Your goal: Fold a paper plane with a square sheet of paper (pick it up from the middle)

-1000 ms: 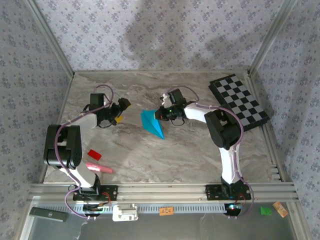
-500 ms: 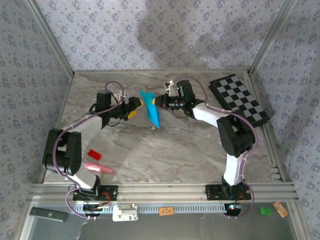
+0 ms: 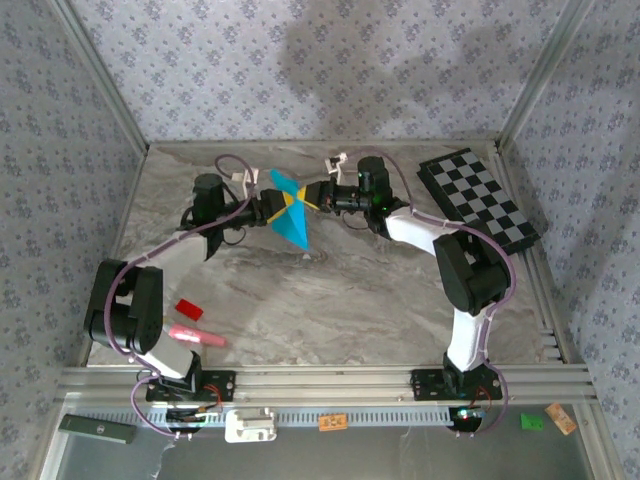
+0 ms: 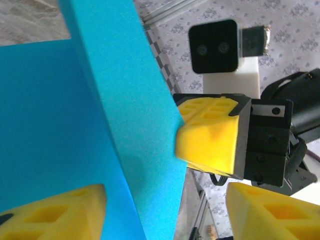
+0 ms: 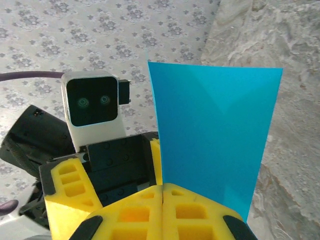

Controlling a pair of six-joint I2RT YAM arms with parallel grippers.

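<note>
Closest in my right wrist view, my right pincer (image 5: 162,192) is pressed together on the lower edge of the cyan paper sheet (image 5: 215,135). The sheet stands upright and creased, and that pinch is too small to judge from overhead. My left wrist view shows my left pincer (image 4: 165,200) spread, with the sheet's fold between its yellow fingers and one finger clear of the paper. From above, a red block (image 3: 188,309) and a pink object (image 3: 197,335) lie near my left base. Beyond them is open marble surface (image 3: 350,300), then the sheet held between both arms at far-middle. The checkered board (image 3: 480,205) lies along the far right edge.
</note>
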